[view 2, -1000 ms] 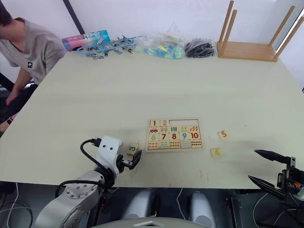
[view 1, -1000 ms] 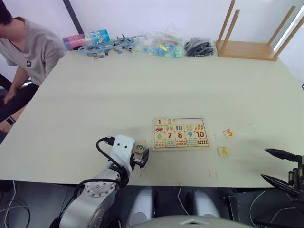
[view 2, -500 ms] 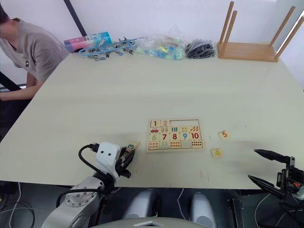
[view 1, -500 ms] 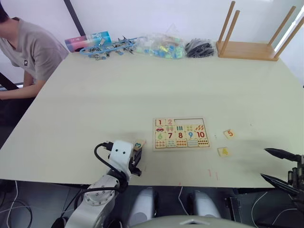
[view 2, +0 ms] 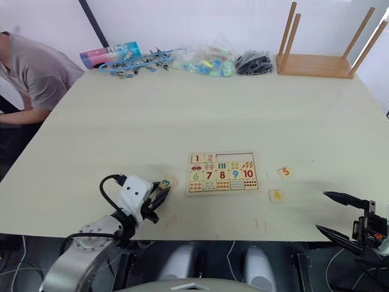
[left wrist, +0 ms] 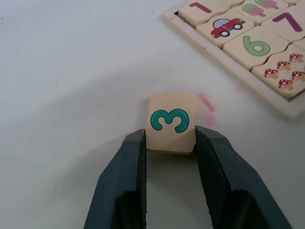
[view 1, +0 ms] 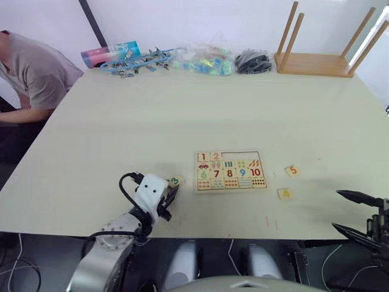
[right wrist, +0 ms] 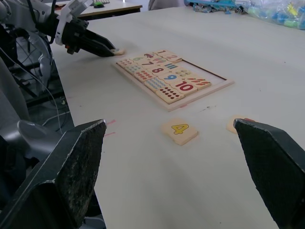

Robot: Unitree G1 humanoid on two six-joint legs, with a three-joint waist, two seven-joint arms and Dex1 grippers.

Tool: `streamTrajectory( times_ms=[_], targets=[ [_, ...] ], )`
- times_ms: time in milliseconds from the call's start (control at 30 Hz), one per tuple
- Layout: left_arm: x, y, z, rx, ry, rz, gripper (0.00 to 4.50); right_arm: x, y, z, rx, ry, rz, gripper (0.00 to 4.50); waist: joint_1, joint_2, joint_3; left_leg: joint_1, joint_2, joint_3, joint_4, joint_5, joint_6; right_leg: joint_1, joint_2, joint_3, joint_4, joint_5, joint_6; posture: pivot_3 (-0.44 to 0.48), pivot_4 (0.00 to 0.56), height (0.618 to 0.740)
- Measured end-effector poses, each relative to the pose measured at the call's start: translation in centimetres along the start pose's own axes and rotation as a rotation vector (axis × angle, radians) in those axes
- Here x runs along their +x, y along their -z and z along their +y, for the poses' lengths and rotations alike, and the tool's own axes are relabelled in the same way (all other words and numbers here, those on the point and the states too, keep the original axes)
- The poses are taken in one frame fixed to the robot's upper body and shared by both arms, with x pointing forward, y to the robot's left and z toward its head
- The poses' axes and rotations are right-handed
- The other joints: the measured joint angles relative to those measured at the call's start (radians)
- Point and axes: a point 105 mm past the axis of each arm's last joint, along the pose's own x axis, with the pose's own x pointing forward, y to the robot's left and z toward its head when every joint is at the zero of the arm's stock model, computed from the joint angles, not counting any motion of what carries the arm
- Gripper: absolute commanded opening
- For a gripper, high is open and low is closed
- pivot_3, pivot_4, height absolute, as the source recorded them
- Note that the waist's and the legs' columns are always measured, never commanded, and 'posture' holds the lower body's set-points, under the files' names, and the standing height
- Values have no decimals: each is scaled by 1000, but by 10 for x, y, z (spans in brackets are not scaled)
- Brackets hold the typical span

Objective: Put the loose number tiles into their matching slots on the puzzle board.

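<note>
Setting: likely a robot lab or test room. Large plain pale table (view 1: 182, 109) against a bare white wall. Far edge holds bagged small parts (view 1: 203, 59), a dark bundle, possibly cables (view 1: 254, 59), and an upturned wooden stool (view 1: 322, 52). A person (view 1: 33, 73) sits at the left side. Loose cables (view 2: 18, 261) hang below the table edge.

Left arm: bent at the surface's near edge, forearm angled toward centre.
Left pincer (left wrist: 167, 138): fingers (left wrist: 128, 157) closed against two opposite sides of a tile.
Right pincer (view 1: 355, 213): low at near right, fingers spread apart, holding nothing.
</note>
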Motion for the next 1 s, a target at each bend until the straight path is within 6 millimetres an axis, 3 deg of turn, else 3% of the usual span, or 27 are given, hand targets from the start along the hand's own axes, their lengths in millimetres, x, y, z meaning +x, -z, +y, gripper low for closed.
streamTrajectory(
  times_ms=[333,433,667,867,1000],
  targets=[
    [-9,-30,23,92,182,-30,1017,3,1,2,-1,-8,-11,4500,1,-1,1,0,-1,0,0,0,0,0,-3,-2,0,0,0,0,150,740],
    [-5,-29,28,77,277,-9,1017,3,2,3,-2,-8,-16,4500,1,-2,2,-1,-1,0,0,0,0,-1,3,-4,0,0,0,0,150,740],
    [3,-61,47,217,486,-102,1017,9,-1,2,-24,-7,-56,4500,1,-4,3,-1,-1,1,0,0,0,-1,4,-3,0,0,1,0,150,740],
    [17,-75,46,343,610,-137,1017,12,-5,1,-54,28,-103,4500,1,-5,4,-1,-2,1,0,0,0,-1,6,-3,1,2,5,0,150,740],
    [31,-89,31,400,723,-167,1017,13,-4,7,-49,53,-115,4500,3,-6,5,-2,-2,-1,2,0,0,-1,8,-2,1,3,6,0,150,740]
  ],
)
